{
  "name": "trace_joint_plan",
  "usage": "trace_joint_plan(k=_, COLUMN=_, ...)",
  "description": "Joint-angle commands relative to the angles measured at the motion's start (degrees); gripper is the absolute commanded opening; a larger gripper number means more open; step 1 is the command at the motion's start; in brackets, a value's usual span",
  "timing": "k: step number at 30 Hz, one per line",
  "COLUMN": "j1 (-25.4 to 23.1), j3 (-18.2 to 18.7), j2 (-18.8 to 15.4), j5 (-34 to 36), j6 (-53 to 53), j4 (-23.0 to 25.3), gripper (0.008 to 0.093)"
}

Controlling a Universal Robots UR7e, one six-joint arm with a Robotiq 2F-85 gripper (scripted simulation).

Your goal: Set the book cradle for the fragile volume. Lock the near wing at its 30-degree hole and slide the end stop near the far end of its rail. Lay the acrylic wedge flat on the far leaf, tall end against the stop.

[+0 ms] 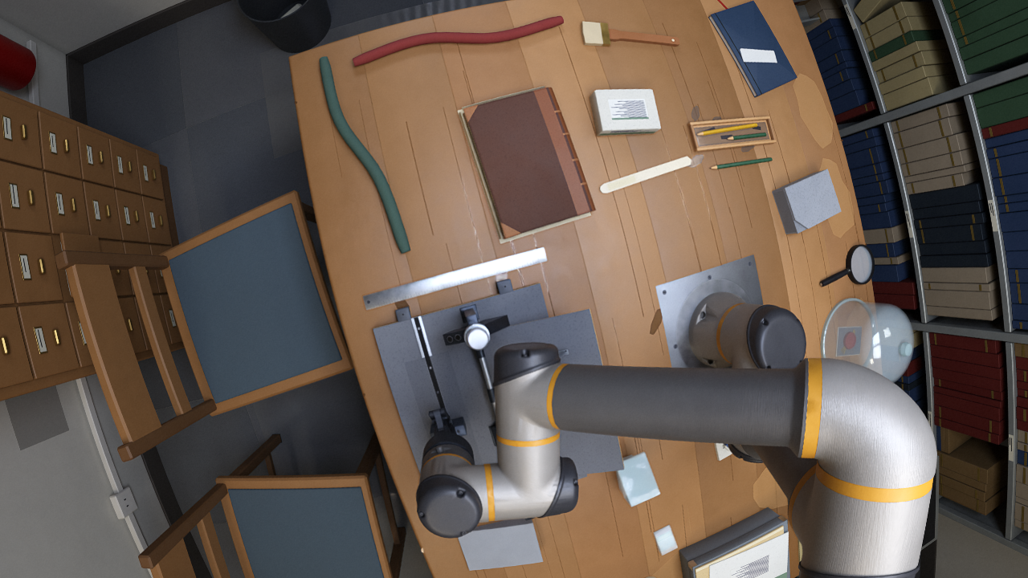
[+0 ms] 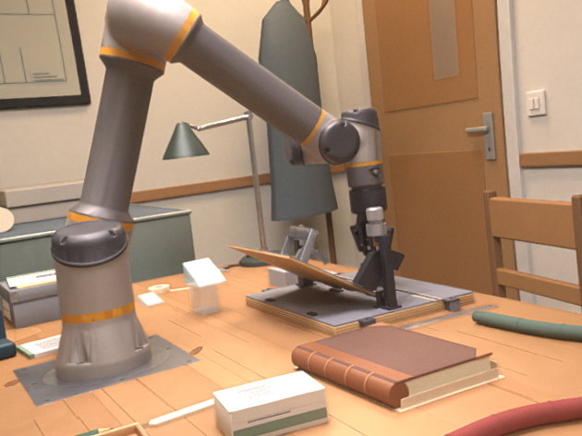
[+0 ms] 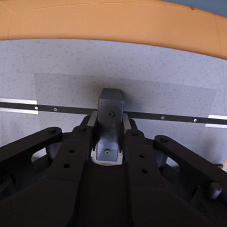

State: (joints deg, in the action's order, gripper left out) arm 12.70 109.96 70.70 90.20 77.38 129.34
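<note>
The end stop (image 3: 110,125) is half hidden by my fingers; it is a dark upright block on the black rail (image 3: 162,117) that crosses the grey cradle base (image 2: 338,303). From overhead my wrist covers it. The raised wing (image 2: 300,268) slopes up from the base, propped by a dark bracket with a silver knob (image 2: 375,221). The clear acrylic wedge (image 2: 203,284) stands on the table between the cradle and my base, apart from the cradle. My gripper (image 3: 109,140) is closed around the end stop.
Behind the cradle stand a desk lamp (image 2: 185,141) and a door. A steel ruler (image 1: 454,277) lies along the cradle's edge, with a brown book (image 1: 526,162) beyond it. Green (image 1: 363,154) and red foam snakes, chairs and small blocks surround the work.
</note>
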Motion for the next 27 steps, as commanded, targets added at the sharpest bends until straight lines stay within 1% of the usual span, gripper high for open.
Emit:
trace_joint_plan(k=1, j1=-0.19, j3=0.00, j2=0.03, j5=-0.20, j6=0.12, j4=-0.02, gripper=0.0080)
trace_joint_plan(k=27, j1=-2.88, j3=-0.20, j2=-0.09, j5=-0.20, j6=2.80, j4=-0.10, gripper=0.0080)
